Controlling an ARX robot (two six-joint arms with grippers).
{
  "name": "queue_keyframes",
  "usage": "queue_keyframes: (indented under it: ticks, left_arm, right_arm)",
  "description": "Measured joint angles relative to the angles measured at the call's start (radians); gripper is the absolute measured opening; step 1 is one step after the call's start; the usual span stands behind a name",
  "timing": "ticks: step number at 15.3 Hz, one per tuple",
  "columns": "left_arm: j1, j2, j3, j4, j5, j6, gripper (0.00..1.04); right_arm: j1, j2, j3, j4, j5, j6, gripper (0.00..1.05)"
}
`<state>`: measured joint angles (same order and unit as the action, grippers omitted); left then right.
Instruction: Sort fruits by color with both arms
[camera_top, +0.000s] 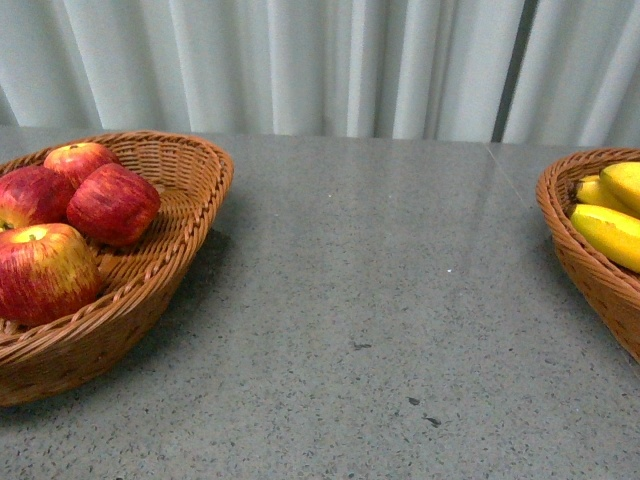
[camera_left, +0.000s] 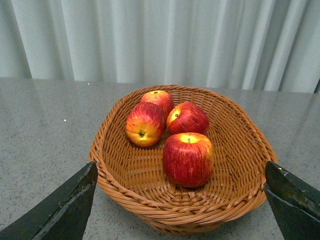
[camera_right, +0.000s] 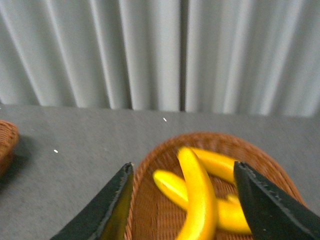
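While the left gripper is hanging over the near rim of its wicker basket, its jaws are standing wide and gripping nothing, four red apples lying inside at frame centre. The right gripper is closing its jaws, still empty, above the bananas in the other basket, lower right. In the front view, both baskets are sitting on the grey desk at opposite frame edges.

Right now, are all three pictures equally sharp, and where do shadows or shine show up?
Front view: sharp, the woven wicker basket casts a soft shadow on the grey speckled table. Left wrist view: crisp, with shine on the glossy red apples. Right wrist view: blurred, the long yellow bananas look smeared.
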<state>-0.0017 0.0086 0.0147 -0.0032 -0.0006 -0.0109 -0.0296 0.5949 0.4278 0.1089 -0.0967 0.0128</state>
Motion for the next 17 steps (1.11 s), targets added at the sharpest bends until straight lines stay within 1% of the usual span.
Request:
queue_keyframes:
  ticks: [1,2,3,5,6,12,14,17]
  left_arm:
    - [0.000,0.000,0.000,0.000,0.000,0.000,0.98]
    - [0.000,0.000,0.000,0.000,0.000,0.000,0.98]
    - [0.000,0.000,0.000,0.000,0.001,0.000,0.98]
    - [0.000,0.000,0.000,0.000,0.000,0.000,0.98]
    - [0.000,0.000,0.000,0.000,0.000,0.000,0.98]
    - [0.000,0.000,0.000,0.000,0.001,0.000,0.98]
    - [0.000,0.000,0.000,0.000,0.000,0.000,0.98]
    - [0.000,0.000,0.000,0.000,0.000,0.000,0.98]
  right_arm:
    - [0.024,-0.084,-0.063,-0.038,0.050,-0.003,0.52]
    - [0.035,-0.192,-0.143,-0.037,0.077,-0.006,0.39]
    - [0.031,-0.235,-0.165,-0.016,0.097,-0.006,0.28]
    - [0.029,-0.277,-0.207,0.006,0.097,-0.006,0.06]
    - [0.029,-0.290,-0.241,0.002,0.097,-0.008,0.02]
    - [0.029,-0.390,-0.339,0.003,0.097,-0.010,0.02]
    - [0.029,-0.494,-0.354,-0.118,0.094,-0.010,0.02]
    - [0.029,-0.543,-0.366,-0.117,0.095,-0.010,0.02]
